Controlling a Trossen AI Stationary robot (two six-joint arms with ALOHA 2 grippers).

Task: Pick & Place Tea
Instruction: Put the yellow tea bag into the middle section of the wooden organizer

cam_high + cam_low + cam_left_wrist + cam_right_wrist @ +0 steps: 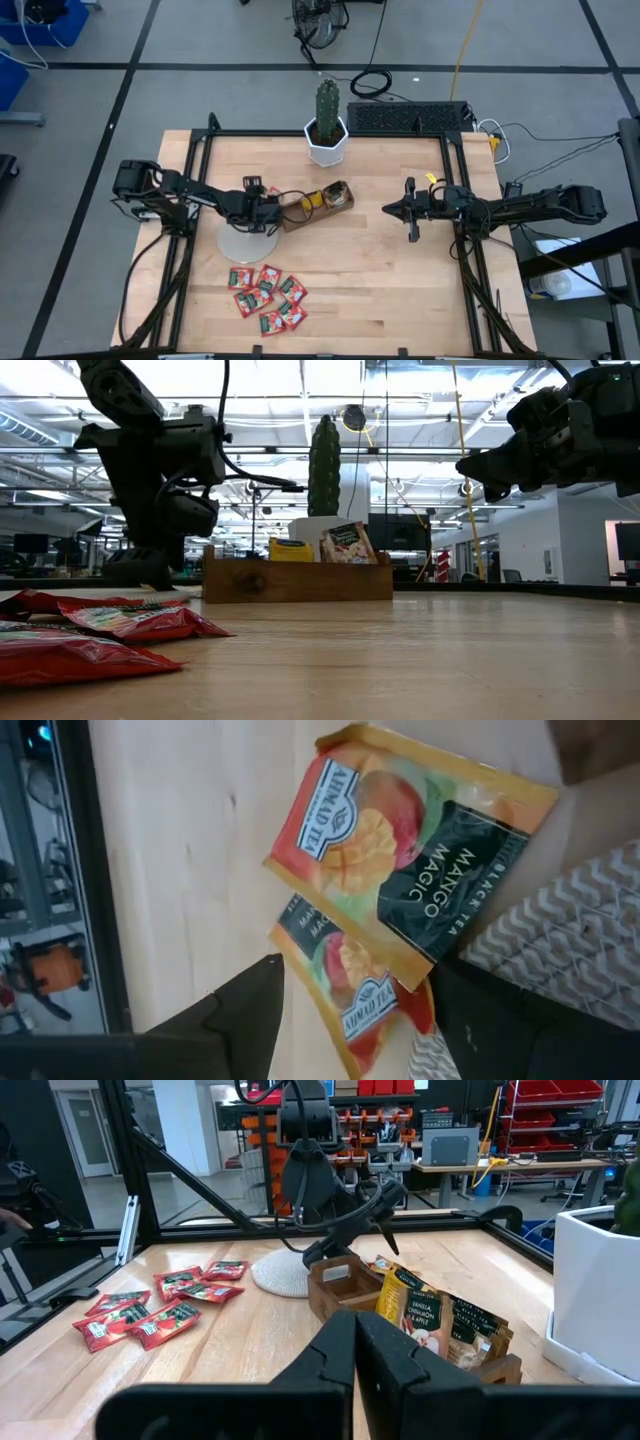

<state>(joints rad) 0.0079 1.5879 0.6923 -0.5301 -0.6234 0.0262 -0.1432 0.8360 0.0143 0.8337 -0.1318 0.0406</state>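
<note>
The left gripper (350,1010), jaws spread, hovers at centre-left over orange-yellow sachets (410,860), probably aiming to pick one; the right gripper (412,211) waits closed, centre-right.

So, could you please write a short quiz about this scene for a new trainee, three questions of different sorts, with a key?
1. True or false: the right gripper is shut and holds nothing.
2. Multiple choice: where does the cluster of red tea sachets lie? A) in the wooden tray; B) on the table, near its front edge; C) around the cactus pot.
3. Fill in: the left wrist view shows the left gripper open over two sachets printed "Mango ____".

Key:
1. True
2. B
3. Magic
</note>
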